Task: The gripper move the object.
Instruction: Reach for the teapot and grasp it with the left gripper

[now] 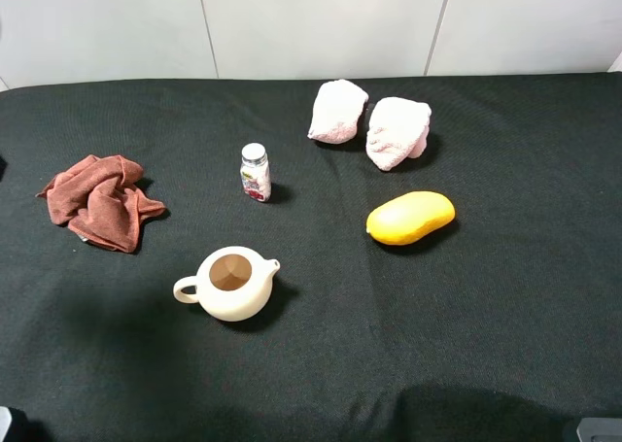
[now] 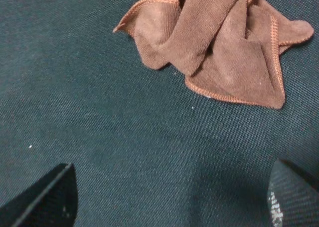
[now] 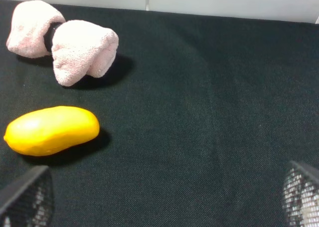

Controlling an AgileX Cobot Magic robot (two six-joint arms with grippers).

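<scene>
Right now the teapot [image 1: 231,285] stands upright on the black table [image 1: 486,316], left of centre in the high view and toward the near edge. Bare cloth surrounds it on every side.

- Brown cloth [image 1: 99,201]: apart from it, further left and further back.
- Bottle [image 1: 255,173]: apart, behind it.
- Yellow oval object [image 1: 410,218]: well apart, to the right.
- Pink towels [image 1: 337,112]: side by side near the far edge.
- Widest open stretch: the near right part of the table, in front of the yellow oval object.

Hard to see:
- In the high view both arms are cut off, leaving only dark slivers at the two near corners.
- The teapot shows only in the high view.
- The bottle's label is too small to read.
- In the left wrist view the frame clips the brown cloth [image 2: 219,47].

Left gripper [image 2: 169,202]: only the jaw tips show. They are spread wide with bare table between them, and the brown cloth lies ahead.

Right gripper [image 3: 163,197]: the jaw tips are likewise spread wide and hold nothing. The yellow oval object [image 3: 51,129] lies ahead and to one side.

Teapot heading: the mouth faces up and shows a brown inside. The loop handle points to the view's left. The spout points right and slightly away from you. Its long axis, handle to spout, runs nearly across the table.
</scene>
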